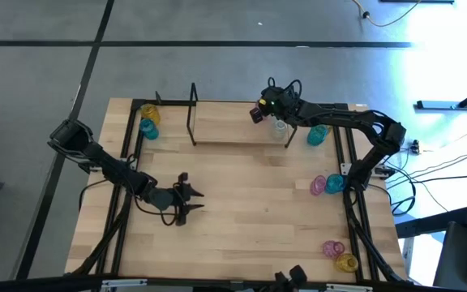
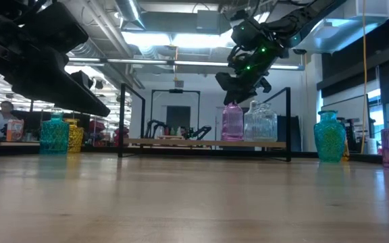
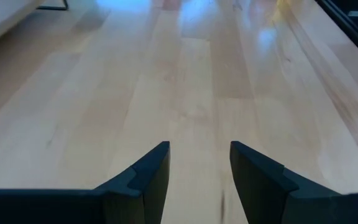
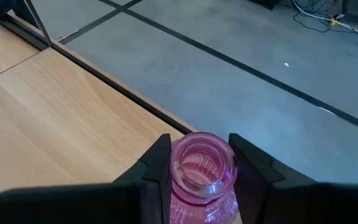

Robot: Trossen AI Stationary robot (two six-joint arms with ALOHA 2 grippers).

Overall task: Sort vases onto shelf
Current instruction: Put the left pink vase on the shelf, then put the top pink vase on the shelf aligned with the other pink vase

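Observation:
The shelf (image 1: pixel 233 123) stands at the table's far edge. My right gripper (image 1: pixel 264 110) hangs over its right end, shut on a pink vase (image 2: pixel 232 123) that stands on the shelf board (image 2: pixel 194 142). In the high view the gripper hides this vase. A clear vase (image 2: pixel 260 122) stands on its base right beside it (image 1: pixel 280 128). My left gripper (image 1: pixel 191 203) is open, low over bare tabletop near the left middle, with nothing between its fingers (image 3: pixel 199 168). My right gripper (image 4: pixel 199 149) has the pink vase's neck, just under the mouth rim (image 4: pixel 182 171), between its two fingers (image 4: pixel 157 165). The fingers come from above, pointing down. The vase stands upright with its base (image 2: pixel 232 138) on the shelf board.
A teal vase (image 1: pixel 317 135) stands just right of the shelf. Pink (image 1: pixel 319 186) and teal (image 1: pixel 336 183) vases stand at the right edge, pink (image 1: pixel 333 248) and yellow (image 1: pixel 346 262) near the right front corner. Yellow (image 1: pixel 149 113) and teal (image 1: pixel 147 128) vases stand left of the shelf.

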